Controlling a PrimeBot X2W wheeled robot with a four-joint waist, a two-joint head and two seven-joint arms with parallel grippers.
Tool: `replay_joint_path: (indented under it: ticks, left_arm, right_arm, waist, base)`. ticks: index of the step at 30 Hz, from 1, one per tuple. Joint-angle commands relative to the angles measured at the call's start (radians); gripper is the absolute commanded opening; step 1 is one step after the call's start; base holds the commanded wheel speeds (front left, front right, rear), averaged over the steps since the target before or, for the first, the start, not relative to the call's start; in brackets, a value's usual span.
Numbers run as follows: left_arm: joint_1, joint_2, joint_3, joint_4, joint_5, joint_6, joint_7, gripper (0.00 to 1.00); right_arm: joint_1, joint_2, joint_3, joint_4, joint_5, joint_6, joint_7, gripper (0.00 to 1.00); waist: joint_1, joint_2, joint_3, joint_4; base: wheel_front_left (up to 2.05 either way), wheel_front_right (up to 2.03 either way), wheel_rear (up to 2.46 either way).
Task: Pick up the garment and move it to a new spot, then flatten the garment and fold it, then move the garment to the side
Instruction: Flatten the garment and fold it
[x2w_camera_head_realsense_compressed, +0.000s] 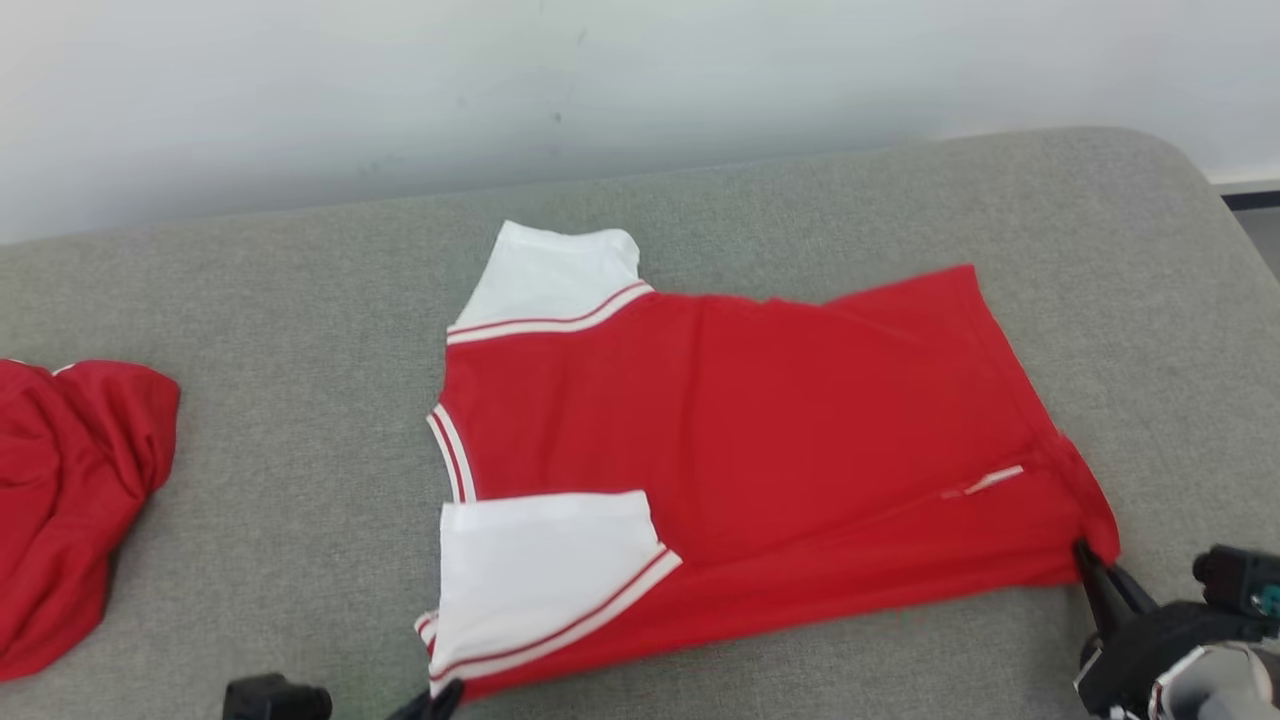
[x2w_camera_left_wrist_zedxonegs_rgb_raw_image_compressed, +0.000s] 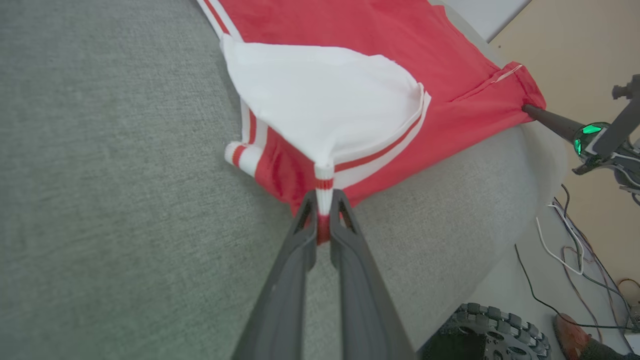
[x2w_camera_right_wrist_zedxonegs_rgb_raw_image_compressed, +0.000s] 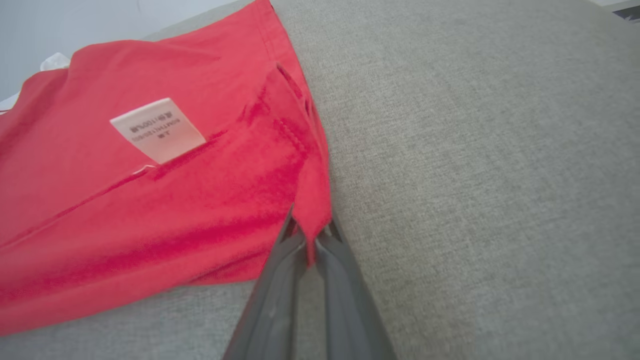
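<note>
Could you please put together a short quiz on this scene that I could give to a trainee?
1. True or false: the left gripper hangs open above the garment.
2. Which part of the garment does the right gripper pinch? A. the collar; B. a hem corner; C. the far sleeve.
3. What lies crumpled at the left end of the grey cushion?
Key: 1. False: it is shut on the striped sleeve trim. 2. B. 3. A second red cloth.
</note>
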Motion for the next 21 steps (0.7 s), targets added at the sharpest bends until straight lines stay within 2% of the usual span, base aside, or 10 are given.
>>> replay_joint_path:
  ticks: [1, 7, 14, 16, 18, 19, 20, 21]
  left_arm:
    - [0.028, 0.006, 0.0, -0.004, -0.006, 0.006, -0.008, 0.0]
    - [0.081, -0.001, -0.027, -0.022, 0.014, 0.009, -0.03, 0.0]
    - [0.098, 0.004, -0.049, -0.022, 0.035, 0.018, -0.032, 0.0]
    - [0.097, 0.006, -0.051, -0.015, 0.041, 0.02, -0.037, 0.1]
    - [0.097, 0.0, -0.052, -0.009, 0.04, 0.028, -0.041, 0.31]
    - [0.097, -0.004, -0.054, -0.006, 0.043, 0.027, -0.045, 0.43]
    - [0.097, -0.01, -0.053, -0.004, 0.044, 0.033, -0.051, 0.64]
    - [0.099, -0.015, -0.052, 0.0, 0.042, 0.036, -0.056, 0.99]
  right_arm:
    - [0.019, -0.022, 0.007, -0.005, 0.024, -0.001, 0.002, 0.0]
    - [0.075, -0.072, 0.059, -0.052, 0.136, -0.001, 0.004, 0.0]
    - [0.095, -0.112, 0.103, -0.09, 0.188, -0.001, 0.001, 0.0]
    - [0.097, -0.115, 0.109, -0.095, 0.194, -0.001, 0.0, 0.0]
    - [0.103, -0.12, 0.115, -0.095, 0.196, -0.001, -0.002, 0.36]
    - [0.107, -0.121, 0.119, -0.095, 0.197, -0.001, -0.001, 0.94]
    - [0.107, -0.124, 0.121, -0.093, 0.192, -0.001, -0.002, 1.0]
    - [0.106, -0.127, 0.12, -0.093, 0.189, -0.001, -0.002, 1.0]
  waist:
    - [0.0001, 0.0, -0.007, 0.003]
    - [0.0001, 0.0, -0.02, 0.006]
    - [0.0001, 0.0, -0.022, 0.006]
    - [0.0001, 0.0, -0.021, 0.005]
    - [0.0001, 0.0, -0.023, 0.004]
    - [0.0001, 0.0, -0.025, 0.004]
    - [0.0001, 0.0, -0.027, 0.004]
    - [0.0001, 0.0, -0.03, 0.004]
  base:
    - [0.0, 0.0, 0.0]
    - [0.0, 0.0, 0.0]
    - [0.0, 0.0, 0.0]
    - [0.0, 0.0, 0.0]
    - [0.0, 0.0, 0.0]
    - [0.0, 0.0, 0.0]
    - [0.0, 0.0, 0.0]
    - [0.0, 0.0, 0.0]
